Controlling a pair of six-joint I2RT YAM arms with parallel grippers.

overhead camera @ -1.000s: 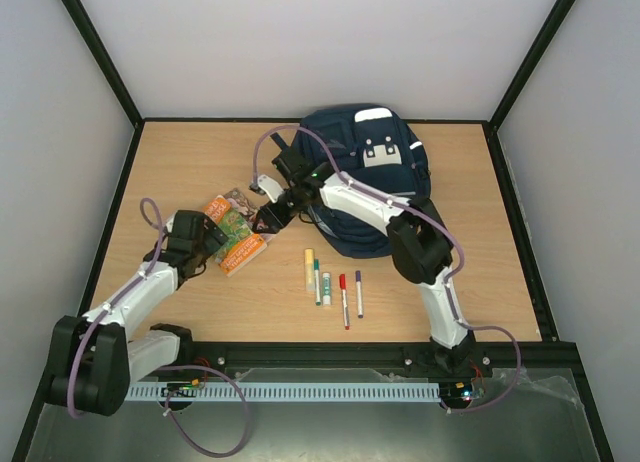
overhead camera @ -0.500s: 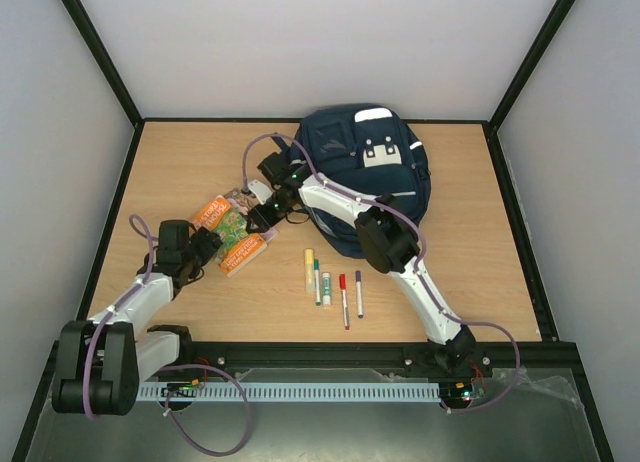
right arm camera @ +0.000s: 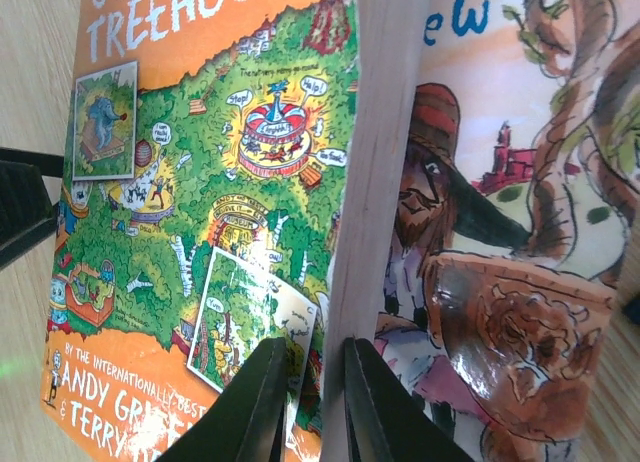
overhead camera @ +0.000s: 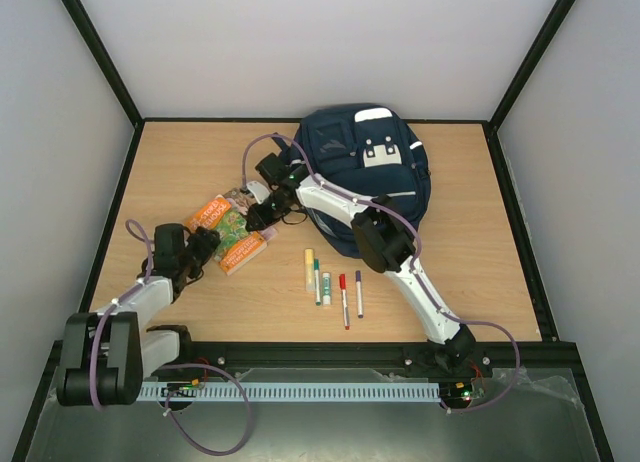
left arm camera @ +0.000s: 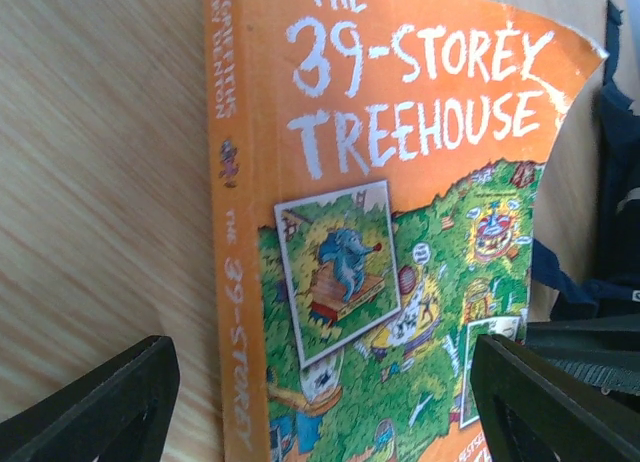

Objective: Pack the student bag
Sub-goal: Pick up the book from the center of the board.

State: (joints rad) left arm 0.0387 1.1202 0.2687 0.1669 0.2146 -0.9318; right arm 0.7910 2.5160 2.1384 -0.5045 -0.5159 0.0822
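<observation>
Two overlapping books: my right gripper (right arm camera: 312,357) pinches only the fore-edge of the orange Treehouse paperback (overhead camera: 232,234), and my left gripper (left arm camera: 320,362) is spread wide astride it. I fear so thin a bite could slip or tear pages short of the navy fabric backpack (overhead camera: 365,182) just beyond.

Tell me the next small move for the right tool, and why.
Probably lift the right tool a little: it pinches the orange book's page edge atop a second book, the left tool stands open, and the student bag lies close by.
</observation>
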